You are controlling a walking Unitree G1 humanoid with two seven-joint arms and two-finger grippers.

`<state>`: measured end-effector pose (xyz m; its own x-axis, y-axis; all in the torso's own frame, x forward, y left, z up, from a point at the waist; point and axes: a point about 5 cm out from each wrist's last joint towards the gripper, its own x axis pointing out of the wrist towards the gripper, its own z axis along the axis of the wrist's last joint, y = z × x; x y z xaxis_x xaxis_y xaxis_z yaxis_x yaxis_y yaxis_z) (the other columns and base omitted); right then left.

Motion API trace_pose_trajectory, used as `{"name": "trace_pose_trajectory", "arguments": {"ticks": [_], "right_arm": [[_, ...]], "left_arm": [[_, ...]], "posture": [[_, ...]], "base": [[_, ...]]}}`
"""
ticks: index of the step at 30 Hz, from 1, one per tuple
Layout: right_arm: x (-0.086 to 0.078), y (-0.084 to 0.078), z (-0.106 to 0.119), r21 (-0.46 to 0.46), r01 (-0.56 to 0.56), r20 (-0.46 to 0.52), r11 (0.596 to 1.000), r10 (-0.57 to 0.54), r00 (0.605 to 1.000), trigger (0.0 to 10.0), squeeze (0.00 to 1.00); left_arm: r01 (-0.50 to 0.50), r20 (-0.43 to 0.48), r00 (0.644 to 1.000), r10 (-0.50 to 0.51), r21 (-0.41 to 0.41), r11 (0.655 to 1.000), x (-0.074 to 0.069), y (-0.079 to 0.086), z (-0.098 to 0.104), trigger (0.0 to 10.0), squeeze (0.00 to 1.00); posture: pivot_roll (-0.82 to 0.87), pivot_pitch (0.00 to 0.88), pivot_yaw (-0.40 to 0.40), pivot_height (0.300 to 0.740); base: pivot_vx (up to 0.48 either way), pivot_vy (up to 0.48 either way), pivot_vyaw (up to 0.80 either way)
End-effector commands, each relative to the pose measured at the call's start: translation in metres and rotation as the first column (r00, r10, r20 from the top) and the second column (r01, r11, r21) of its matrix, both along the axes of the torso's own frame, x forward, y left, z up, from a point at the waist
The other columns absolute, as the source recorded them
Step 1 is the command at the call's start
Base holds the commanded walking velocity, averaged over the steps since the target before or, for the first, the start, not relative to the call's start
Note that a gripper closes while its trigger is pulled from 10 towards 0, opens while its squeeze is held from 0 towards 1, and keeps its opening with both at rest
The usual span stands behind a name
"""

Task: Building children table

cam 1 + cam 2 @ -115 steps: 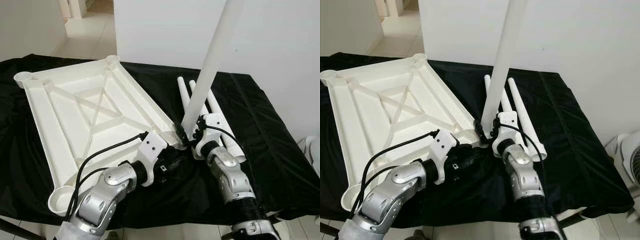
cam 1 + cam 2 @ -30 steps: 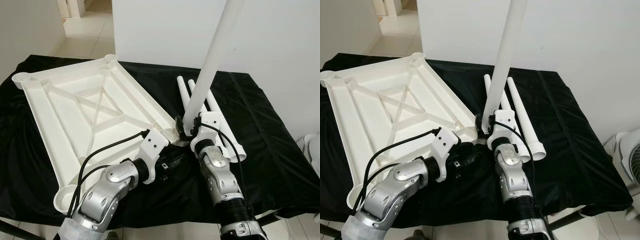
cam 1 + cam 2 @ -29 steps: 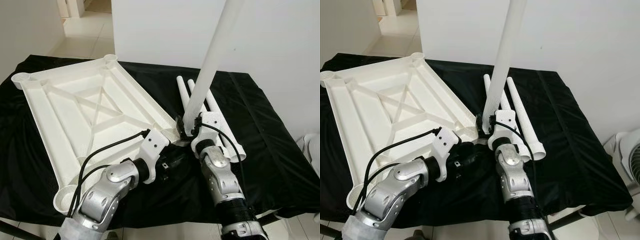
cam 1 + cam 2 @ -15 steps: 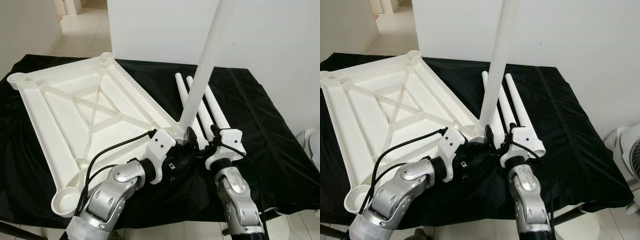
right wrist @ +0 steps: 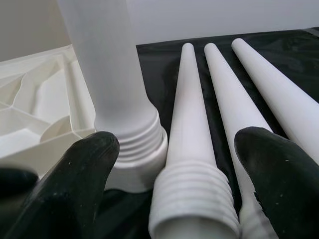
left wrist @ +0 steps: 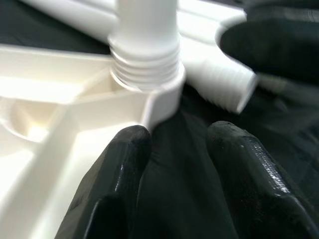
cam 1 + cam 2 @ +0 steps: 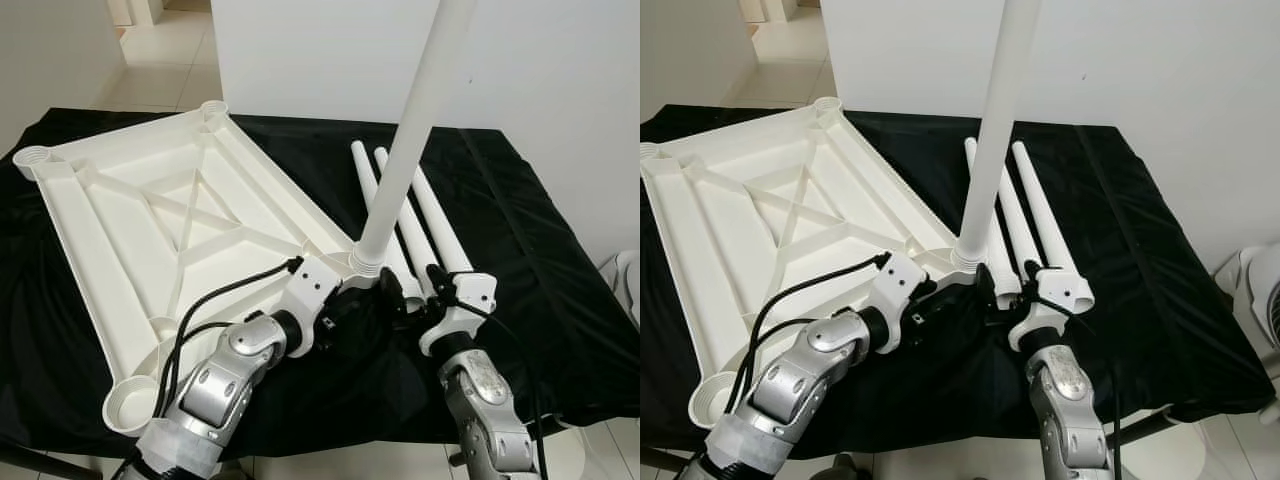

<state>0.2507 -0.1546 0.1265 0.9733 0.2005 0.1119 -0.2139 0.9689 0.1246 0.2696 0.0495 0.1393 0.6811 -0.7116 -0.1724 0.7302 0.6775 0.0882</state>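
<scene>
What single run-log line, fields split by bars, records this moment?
upright leg threaded in tabletop corner socket | left gripper open near socket | right gripper open above loose leg | three legs on cloth

A white plastic tabletop [image 7: 170, 235] lies upside down on the left half of the black-draped table [image 7: 540, 260], ribs up, with round sockets at its corners. One white leg [image 7: 405, 150] stands upright, threaded into the socket nearest the table's middle. Three loose white tapered legs [image 7: 1025, 215] lie side by side just right of it, threaded ends toward the front edge.
</scene>
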Motion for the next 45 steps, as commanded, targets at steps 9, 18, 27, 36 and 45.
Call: {"name": "trace_pose_trajectory", "arguments": {"ticks": [9, 18, 27, 36, 45], "right_arm": [[-0.002, -0.002, 0.003, -0.004, -0.016, 0.012, 1.0, 0.016, 1.0, 10.0, 1.0], [-0.001, -0.003, 0.0, -0.004, -0.009, -0.001, 1.0, 0.009, 1.0, 10.0, 0.0], [0.003, -0.002, 0.001, -0.018, -0.02, -0.003, 1.0, 0.019, 1.0, 10.0, 0.0], [0.007, -0.001, 0.002, -0.02, -0.016, 0.004, 1.0, 0.016, 1.0, 10.0, 0.0], [0.008, -0.001, 0.004, -0.017, 0.003, 0.012, 1.0, -0.003, 1.0, 10.0, 0.0]], "left_arm": [[0.104, 0.039, 0.994, -0.1, -0.098, 0.99, -0.011, 0.002, 0.011, 10.0, 1.0], [0.116, 0.018, 0.993, -0.116, 0.032, 0.993, -0.021, 0.017, 0.0, 10.0, 0.0], [0.048, -0.09, 0.995, -0.033, 0.171, 0.984, -0.02, 0.031, -0.028, 10.0, 0.0], [-0.066, -0.11, 0.99, 0.091, 0.213, 0.975, -0.005, 0.035, -0.034, 10.0, 0.0], [-0.182, -0.075, 0.978, 0.197, 0.167, 0.969, 0.009, 0.034, -0.026, 10.0, 0.0]], "posture": [[0.06, 0.005, -0.016, 0.74], [0.06, 0.0, -0.015, 0.74], [0.07, 0.0, -0.022, 0.74], [0.05, 0.0, -0.014, 0.74], [0.04, 0.0, -0.008, 0.74]], "base": [[0.0, 0.0, 0.0], [0.0, 0.0, 0.0], [0.0, 0.0, 0.0], [0.0, 0.0, 0.0], [0.0, 0.0, 0.0]]}}
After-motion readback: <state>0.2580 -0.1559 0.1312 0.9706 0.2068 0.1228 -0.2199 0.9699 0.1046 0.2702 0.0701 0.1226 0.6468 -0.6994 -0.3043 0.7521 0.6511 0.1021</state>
